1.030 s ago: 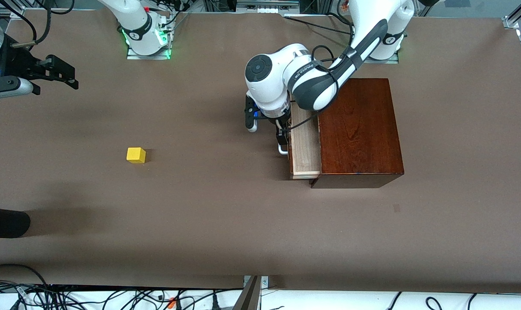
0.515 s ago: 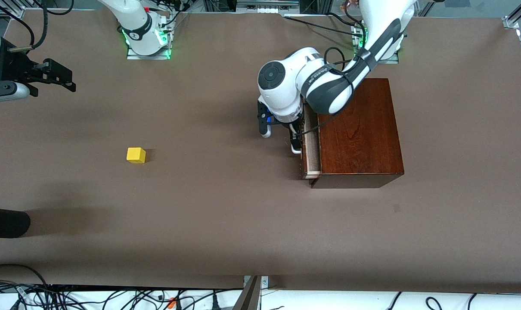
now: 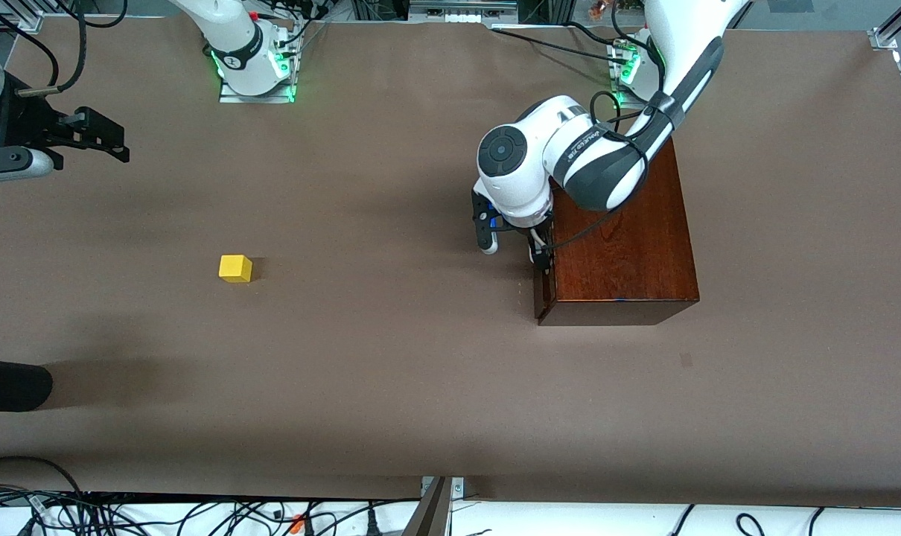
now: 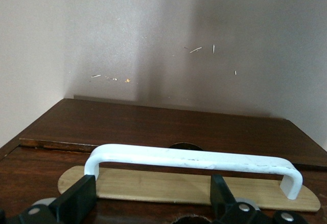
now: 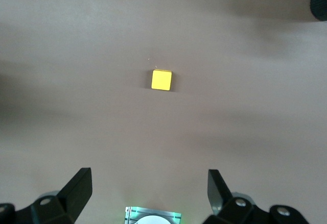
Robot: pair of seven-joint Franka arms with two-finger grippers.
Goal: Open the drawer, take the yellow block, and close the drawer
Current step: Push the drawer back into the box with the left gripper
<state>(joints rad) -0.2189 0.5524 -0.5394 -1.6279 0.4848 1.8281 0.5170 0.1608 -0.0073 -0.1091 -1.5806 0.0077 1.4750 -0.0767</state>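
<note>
- Front view: the glossy dark reddish-brown wooden box [image 3: 620, 234] is seen on the brown tabletop [image 3: 391, 372] toward the left arm's end, with the drawer [image 3: 541, 286] pushed in, so that its dark front lies level with the box face.
- Left wrist view: the drawer's white U-shaped bar handle [image 4: 191, 163] is shown on a pale wooden backing plate [image 4: 184, 188], with the left end effector [image 4: 153, 203] at it, its black fingers [image 4: 76, 201] spread wide on either side of the bar's middle and not pressed on it.
- The small bright yellow cube, the yellow block [image 3: 235, 268], is found on the bare tabletop, well apart from the box, toward the right arm's end.
- Right wrist view: the yellow block [image 5: 162, 79] is seen alone below the right end effector [image 5: 148, 191], whose fingers [image 5: 76, 188] are spread.
- The right end effector [image 3: 97, 138] is held over the tabletop at the right arm's end, where that arm waits.
</note>
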